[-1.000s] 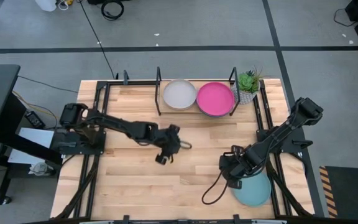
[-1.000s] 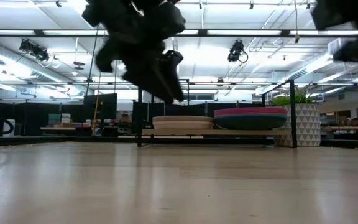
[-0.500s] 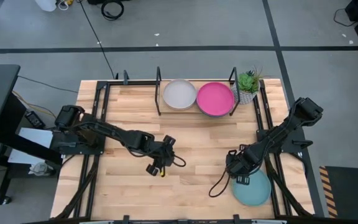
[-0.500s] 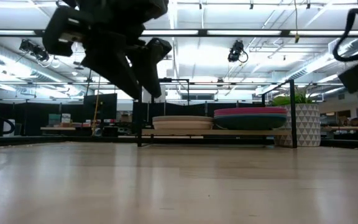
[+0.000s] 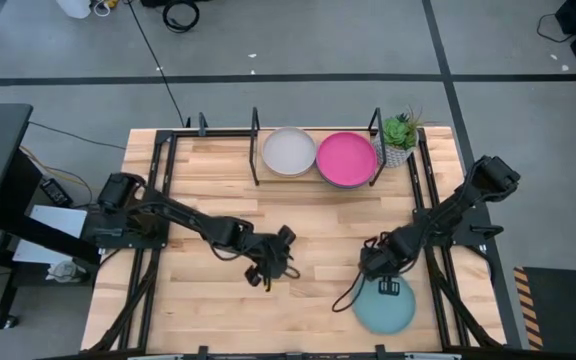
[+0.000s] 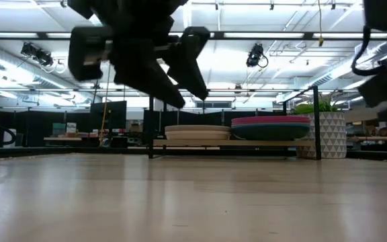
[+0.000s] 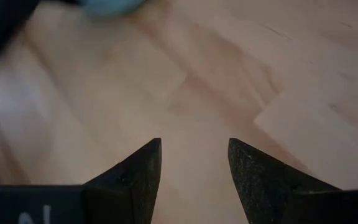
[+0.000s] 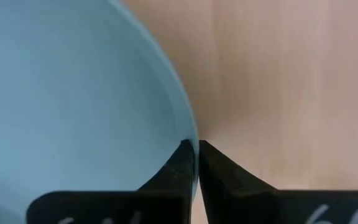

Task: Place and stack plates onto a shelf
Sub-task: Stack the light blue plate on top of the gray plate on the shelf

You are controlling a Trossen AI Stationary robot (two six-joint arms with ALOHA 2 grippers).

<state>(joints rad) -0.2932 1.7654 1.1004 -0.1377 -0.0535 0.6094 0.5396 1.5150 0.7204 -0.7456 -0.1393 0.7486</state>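
A light teal plate (image 5: 388, 312) is at the table's near right. My right gripper (image 5: 376, 275) stands over its far left rim, pointing down, shut on it. My left gripper (image 5: 273, 264) hovers open over bare wood near the table's middle, nothing between its fingers (image 7: 148, 168). On the black rod shelf (image 5: 258, 150) at the far edge, a cream plate (image 5: 288, 150) and a magenta plate (image 5: 346, 158) lie side by side. In the low view the magenta plate (image 6: 271, 120) rests on a dark teal plate (image 6: 271, 132). My right gripper pinches the light teal plate's rim (image 8: 189, 132) between its two fingers, one finger inside the plate and one outside. The fingers come from above, pointing down, at the plate's far left edge. Whether the plate is clear of the table I cannot tell.
A small potted green plant (image 5: 400, 133) stands right of the shelf at the far right. Black frame rails (image 5: 160, 170) run along the table's left and right sides. Open wood lies between the two grippers and in front of the shelf.
My right gripper has come down and shut on the light teal plate's rim, and the plate has shifted toward the table's left. My left gripper has moved toward the near edge, then toward the right, rolling as it went; it stays open.
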